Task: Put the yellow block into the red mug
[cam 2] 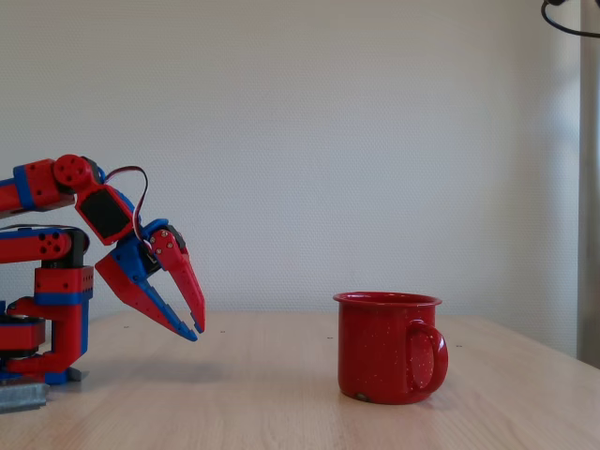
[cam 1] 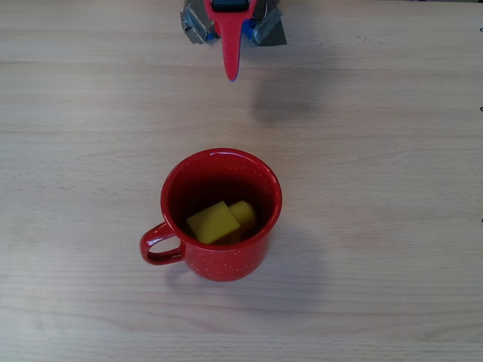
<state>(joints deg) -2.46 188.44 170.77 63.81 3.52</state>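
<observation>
The pale wooden table (cam 1: 392,151) carries everything. The red-and-blue arm (cam 2: 56,272) sits folded back at the left of the fixed view, its jaws held clear of the table, tips almost pressed together with only a narrow gap, holding nothing. The red mug (cam 1: 221,213) stands upright, well apart from the arm. The yellow block (cam 1: 215,222) lies tilted inside the mug.
</observation>
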